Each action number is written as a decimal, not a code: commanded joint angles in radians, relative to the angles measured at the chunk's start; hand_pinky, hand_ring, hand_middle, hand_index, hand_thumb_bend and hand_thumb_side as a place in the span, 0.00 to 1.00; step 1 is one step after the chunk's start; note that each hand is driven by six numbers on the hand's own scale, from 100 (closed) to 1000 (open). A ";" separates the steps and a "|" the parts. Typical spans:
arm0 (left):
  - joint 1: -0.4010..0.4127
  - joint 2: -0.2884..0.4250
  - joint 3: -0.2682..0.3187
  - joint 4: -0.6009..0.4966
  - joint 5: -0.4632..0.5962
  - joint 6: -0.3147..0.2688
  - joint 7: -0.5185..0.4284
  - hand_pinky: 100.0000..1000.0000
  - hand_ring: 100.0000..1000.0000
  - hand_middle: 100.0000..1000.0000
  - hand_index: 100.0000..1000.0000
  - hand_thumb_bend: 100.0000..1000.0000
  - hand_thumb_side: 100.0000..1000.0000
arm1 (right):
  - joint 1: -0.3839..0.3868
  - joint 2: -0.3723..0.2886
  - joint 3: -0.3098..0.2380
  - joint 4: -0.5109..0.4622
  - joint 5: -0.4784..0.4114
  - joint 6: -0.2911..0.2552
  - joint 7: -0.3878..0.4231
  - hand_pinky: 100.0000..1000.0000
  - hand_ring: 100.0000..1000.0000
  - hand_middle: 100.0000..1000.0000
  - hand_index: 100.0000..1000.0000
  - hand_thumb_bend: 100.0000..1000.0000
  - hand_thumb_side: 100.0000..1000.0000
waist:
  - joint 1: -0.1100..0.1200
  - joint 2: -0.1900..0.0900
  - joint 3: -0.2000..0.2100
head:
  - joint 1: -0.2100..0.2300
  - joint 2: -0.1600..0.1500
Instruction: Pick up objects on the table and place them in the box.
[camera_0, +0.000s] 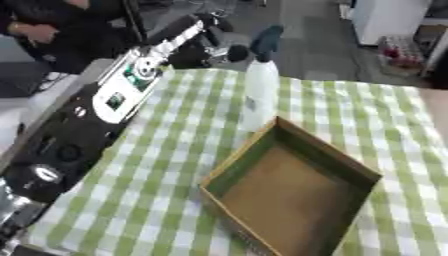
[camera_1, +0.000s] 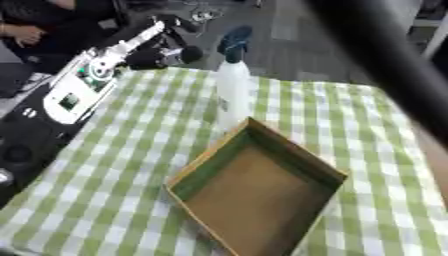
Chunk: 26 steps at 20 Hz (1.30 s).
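Note:
A white spray bottle (camera_0: 260, 85) with a dark blue head stands upright on the green checked tablecloth (camera_0: 175, 165), just behind the far corner of the box. The brown cardboard box (camera_0: 289, 195) with green inner walls lies open and holds nothing. My left arm (camera_0: 114, 100) stretches from the lower left along the table's left side. Its hand (camera_0: 203, 47) hovers beyond the table's far edge, just left of the bottle's head and apart from it. The hand is blurred. My right hand shows in no view.
A dark blurred bar (camera_1: 385, 55), close to the camera, crosses the right eye view from top middle to the right edge. A seated person (camera_0: 44, 30) is at the far left. A white cabinet (camera_0: 389, 17) and red items (camera_0: 401, 52) stand beyond the table.

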 joint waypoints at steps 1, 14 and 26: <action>-0.048 0.027 0.002 0.033 -0.031 0.025 -0.018 0.49 0.70 0.79 0.83 0.84 0.97 | -0.011 -0.021 0.000 -0.013 -0.002 0.000 0.003 0.30 0.43 0.45 0.71 0.11 0.98 | 0.001 -0.012 0.001 | 0.009 -0.002; -0.079 -0.067 0.017 0.077 -0.096 0.088 -0.063 0.52 0.74 0.84 0.86 0.83 0.90 | -0.022 -0.020 -0.001 -0.013 -0.010 0.003 0.002 0.30 0.43 0.45 0.71 0.13 0.99 | 0.003 -0.013 -0.004 | -0.042 -0.018; -0.064 -0.159 0.031 0.091 -0.080 0.096 -0.002 0.52 0.76 0.85 0.87 0.74 0.74 | -0.020 -0.021 -0.001 -0.013 -0.012 0.004 0.004 0.30 0.43 0.45 0.71 0.13 0.99 | 0.002 -0.015 0.000 | -0.055 -0.010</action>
